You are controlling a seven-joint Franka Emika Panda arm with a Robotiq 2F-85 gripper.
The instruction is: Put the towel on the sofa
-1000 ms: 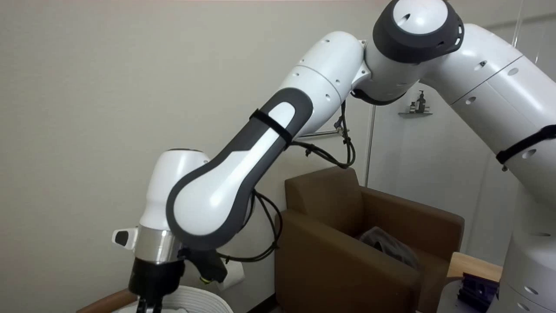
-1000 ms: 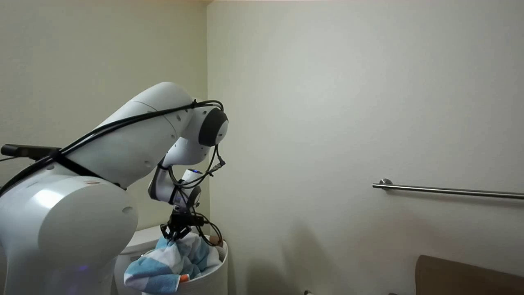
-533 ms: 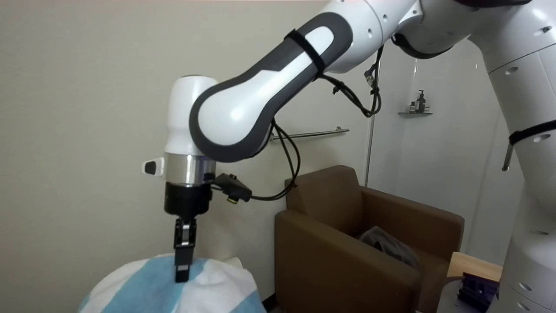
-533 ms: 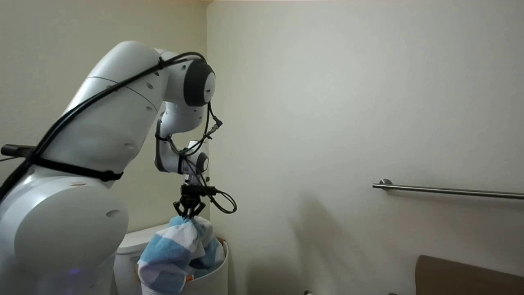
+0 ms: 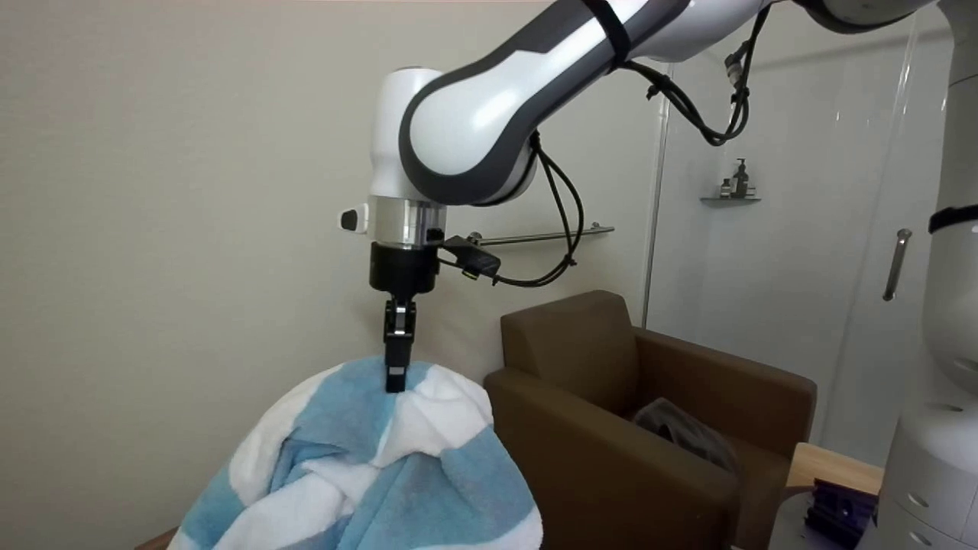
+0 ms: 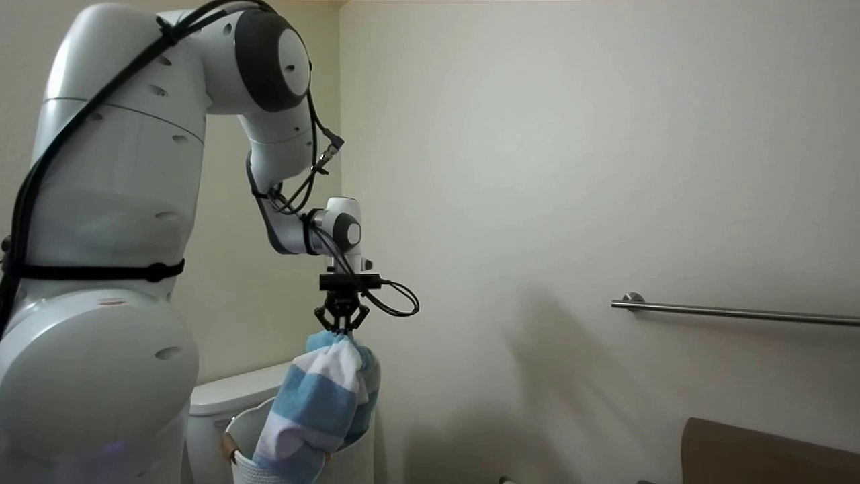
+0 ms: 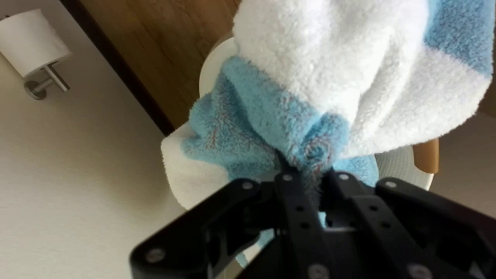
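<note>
The towel (image 5: 451,489), striped light blue and white, hangs bunched from my gripper (image 5: 396,380). In an exterior view the towel (image 6: 316,403) hangs in front of and over the woven basket (image 6: 255,472); whether its lower end is inside the basket I cannot tell. In the wrist view my gripper (image 7: 312,176) is shut on a pinched blue fold of the towel (image 7: 310,58). The brown sofa (image 5: 596,451) stands right of the towel in an exterior view, farther back. Only the top of its backrest (image 6: 766,454) shows in an exterior view. The towel hides part of the sofa's side.
A grey cloth-like thing (image 5: 684,431) lies on the sofa seat. A metal wall bar (image 6: 739,312) is above the sofa. A white tank (image 6: 235,393) stands behind the basket. A paper roll (image 7: 33,42) hangs on the wall. A dark purple object (image 5: 840,512) is near the arm's base.
My gripper has risen and lifted the towel up out of the basket. It has also moved right, toward the sofa, in both exterior views. More of the basket's rim is uncovered.
</note>
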